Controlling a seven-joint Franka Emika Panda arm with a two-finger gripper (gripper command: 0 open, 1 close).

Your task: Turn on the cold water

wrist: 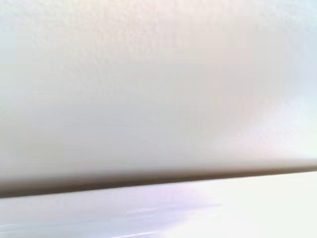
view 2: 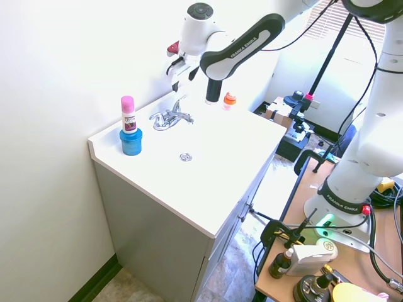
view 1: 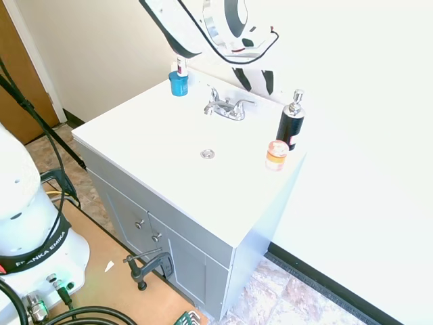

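Note:
The small chrome faucet [view 1: 226, 107] [view 2: 169, 117] stands at the back of the white sink top [view 1: 155, 145], close to the wall, with a short spout and two slim lever handles. No cold water runs from it. My gripper [view 1: 257, 81] [view 2: 182, 74] hangs a short way above and slightly behind the faucet, near the wall. Its dark fingers stand apart, open, with nothing between them and touching nothing. The wrist view gives only a blurred stretch of wall meeting the countertop [wrist: 198, 213].
A black pump bottle [view 1: 291, 122] [view 2: 211, 94] and a small orange-capped bottle [view 1: 276, 155] [view 2: 229, 99] stand beside the faucet on one side. A blue cup holding a pink-capped bottle [view 1: 178, 82] [view 2: 130, 139] stands on the other. The drain [view 1: 208, 154] lies in front.

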